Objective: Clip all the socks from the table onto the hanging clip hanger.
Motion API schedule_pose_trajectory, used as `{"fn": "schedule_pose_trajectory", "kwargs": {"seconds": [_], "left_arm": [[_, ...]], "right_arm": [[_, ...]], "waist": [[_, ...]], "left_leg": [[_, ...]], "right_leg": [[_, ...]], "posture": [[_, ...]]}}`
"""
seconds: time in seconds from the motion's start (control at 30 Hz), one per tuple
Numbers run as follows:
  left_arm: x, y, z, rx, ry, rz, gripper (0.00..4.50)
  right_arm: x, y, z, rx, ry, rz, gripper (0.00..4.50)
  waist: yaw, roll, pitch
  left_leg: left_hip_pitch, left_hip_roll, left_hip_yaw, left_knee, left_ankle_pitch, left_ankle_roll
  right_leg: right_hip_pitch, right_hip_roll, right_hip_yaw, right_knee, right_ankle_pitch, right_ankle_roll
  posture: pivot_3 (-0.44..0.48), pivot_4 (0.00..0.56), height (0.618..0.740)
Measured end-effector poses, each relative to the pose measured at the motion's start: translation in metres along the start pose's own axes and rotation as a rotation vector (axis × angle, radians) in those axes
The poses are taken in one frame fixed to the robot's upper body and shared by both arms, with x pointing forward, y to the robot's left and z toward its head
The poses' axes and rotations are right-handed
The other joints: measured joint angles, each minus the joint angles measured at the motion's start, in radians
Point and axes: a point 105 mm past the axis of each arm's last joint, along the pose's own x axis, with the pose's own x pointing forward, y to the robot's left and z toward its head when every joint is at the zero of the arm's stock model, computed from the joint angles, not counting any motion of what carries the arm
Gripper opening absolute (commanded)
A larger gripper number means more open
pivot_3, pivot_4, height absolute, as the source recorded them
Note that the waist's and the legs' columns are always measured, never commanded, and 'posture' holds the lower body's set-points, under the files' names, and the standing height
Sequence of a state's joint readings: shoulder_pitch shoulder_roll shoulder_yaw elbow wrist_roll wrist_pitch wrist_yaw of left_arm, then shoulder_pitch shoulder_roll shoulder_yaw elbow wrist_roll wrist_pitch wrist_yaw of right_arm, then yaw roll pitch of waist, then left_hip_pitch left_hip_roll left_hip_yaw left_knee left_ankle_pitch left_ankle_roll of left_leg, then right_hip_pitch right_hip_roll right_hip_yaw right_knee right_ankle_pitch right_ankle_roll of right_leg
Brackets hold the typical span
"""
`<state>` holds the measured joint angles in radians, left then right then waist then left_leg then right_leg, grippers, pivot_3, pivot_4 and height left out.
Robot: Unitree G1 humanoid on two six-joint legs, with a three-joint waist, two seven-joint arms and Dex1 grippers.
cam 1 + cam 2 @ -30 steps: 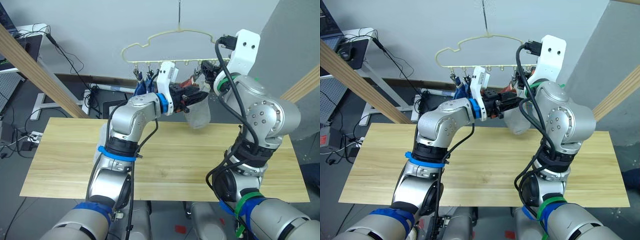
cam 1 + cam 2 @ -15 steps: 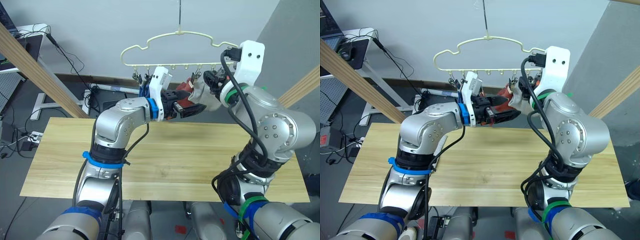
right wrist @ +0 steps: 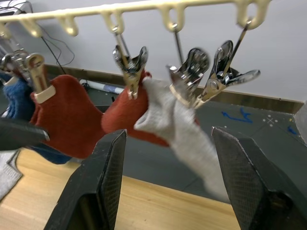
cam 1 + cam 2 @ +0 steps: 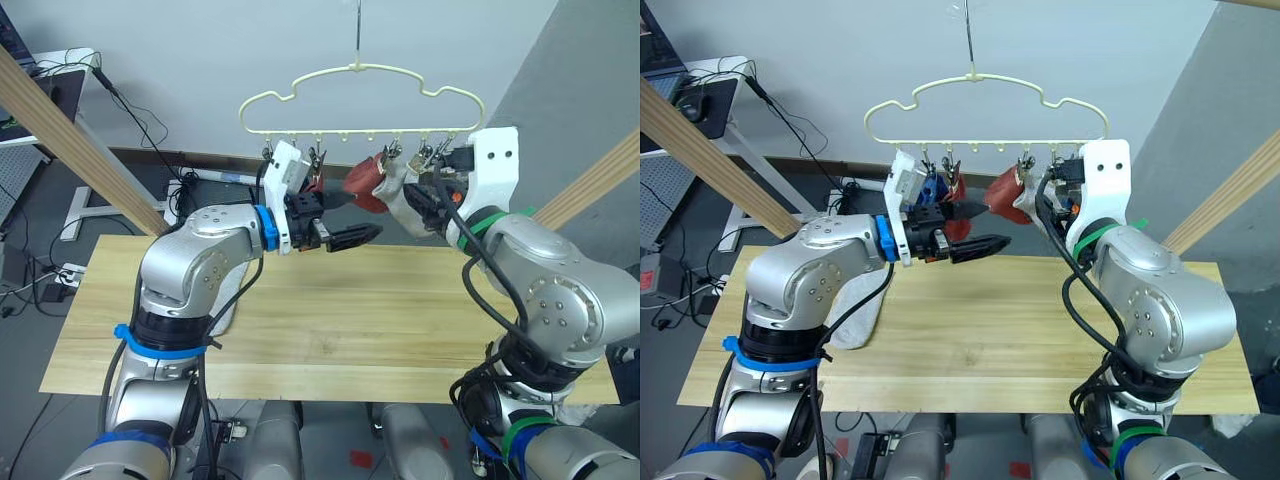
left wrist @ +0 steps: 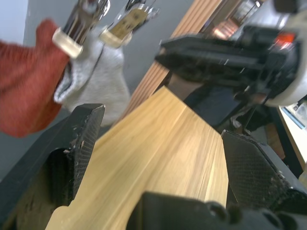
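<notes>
Sock (image 4: 855, 325), grey, lying flat on table (image 4: 1040, 320) below left tool (image 4: 975, 243), nearer that arm; both tools, right tool (image 3: 168, 191) too, open empty under hanger (image 4: 980, 85).

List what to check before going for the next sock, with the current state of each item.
1. Left gripper free to pick: ok, fingers apart, holding nothing.
2. Right gripper let go: ok, fingers part open, not closed on anything.
3. Hung grey sock secured: ok, it hangs from a clip on the clip hanger, next to a rust red sock.
4. Free clip available: cannot tell, no empty clip is clearly visible.
5. Next sock located: ok, a grey sock lies on the table, partly under the left arm.
6. Other socks on the table: cannot tell, the arms hide part of it.
</notes>
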<state>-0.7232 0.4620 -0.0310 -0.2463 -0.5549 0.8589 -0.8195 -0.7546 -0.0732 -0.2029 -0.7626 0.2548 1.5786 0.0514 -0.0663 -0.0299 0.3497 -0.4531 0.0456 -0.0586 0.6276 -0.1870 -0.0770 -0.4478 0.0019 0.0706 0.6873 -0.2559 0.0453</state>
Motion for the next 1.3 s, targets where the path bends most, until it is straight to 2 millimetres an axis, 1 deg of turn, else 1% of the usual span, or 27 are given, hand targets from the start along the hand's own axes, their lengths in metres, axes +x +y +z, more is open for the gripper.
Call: {"fn": "schedule_pose_trajectory", "kwargs": {"seconds": [0.1,0.27,0.43,0.63,0.83,0.9,0.93,1.03,1.3], "left_arm": [[-0.008,0.0,0.0,0.021,0.009,-0.008,4.49],[-0.028,0.005,0.009,0.07,0.021,-0.003,4.49],[-0.039,0.006,0.014,0.098,0.034,-0.02,4.49],[-0.04,0.001,0.019,0.094,0.014,-0.065,4.49],[-0.04,-0.001,0.02,0.098,0.004,-0.074,4.49],[-0.04,-0.001,0.021,0.103,0.003,-0.073,4.5],[-0.041,0.0,0.021,0.105,0.004,-0.071,4.5],[-0.041,0.0,0.021,0.105,0.005,-0.07,4.5],[-0.041,0.002,0.021,0.105,0.004,-0.051,4.5]], "right_arm": [[-0.002,-0.001,-0.002,-0.016,-0.01,-0.013,2.94],[-0.002,-0.006,-0.008,-0.006,0.0,-0.071,2.94],[-0.002,-0.013,-0.011,0.005,0.002,-0.127,2.94],[-0.001,-0.021,-0.012,0.035,-0.003,-0.203,2.94],[0.002,-0.025,-0.012,0.063,-0.004,-0.243,2.94],[0.002,-0.026,-0.012,0.064,-0.005,-0.254,2.58],[0.002,-0.026,-0.012,0.065,-0.006,-0.255,2.4],[0.004,-0.024,-0.011,0.072,-0.005,-0.249,2.4],[0.013,-0.017,-0.002,0.085,-0.023,-0.218,2.4]], "waist": [[0.0,0.0,0.0],[-0.002,0.0,0.0],[-0.003,0.0,0.0],[-0.002,0.0,0.0],[-0.002,0.0,0.0],[-0.002,0.0,0.0],[-0.002,0.0,0.0],[-0.001,0.0,0.0],[0.001,0.0,0.0]], "left_leg": [[0.0,0.0,0.0,0.0,0.0,0.0],[0.0,0.0,0.0,0.0,0.0,0.0],[0.0,0.0,0.0,0.0,0.0,0.0],[0.0,0.0,0.0,0.0,0.0,0.0],[0.0,0.0,0.0,0.0,0.0,0.0],[0.0,0.0,0.0,0.0,0.0,0.0],[0.0,0.0,0.0,0.0,0.0,0.0],[0.0,0.0,0.0,0.0,0.0,0.0],[0.0,0.0,0.0,0.0,0.0,0.0]], "right_leg": [[0.0,0.0,0.0,0.0,0.0,0.0],[0.0,0.0,0.0,-0.001,-0.001,0.002],[0.0,0.0,0.0,-0.003,-0.002,0.003],[0.001,0.0,0.0,-0.004,0.0,0.0],[0.001,0.0,0.0,-0.005,0.0,0.0],[0.001,0.0,0.0,-0.005,0.0,0.0],[0.001,0.0,0.0,-0.005,0.0,0.0],[0.001,0.0,0.0,-0.004,0.0,0.0],[0.001,0.0,0.0,-0.004,0.0,0.0]], "posture": [[-0.075,0.326,0.74],[-0.077,0.324,0.74],[-0.071,0.321,0.74],[-0.073,0.319,0.74],[-0.07,0.318,0.74],[-0.069,0.319,0.74],[-0.069,0.319,0.74],[-0.064,0.318,0.74],[-0.053,0.313,0.74]]}}
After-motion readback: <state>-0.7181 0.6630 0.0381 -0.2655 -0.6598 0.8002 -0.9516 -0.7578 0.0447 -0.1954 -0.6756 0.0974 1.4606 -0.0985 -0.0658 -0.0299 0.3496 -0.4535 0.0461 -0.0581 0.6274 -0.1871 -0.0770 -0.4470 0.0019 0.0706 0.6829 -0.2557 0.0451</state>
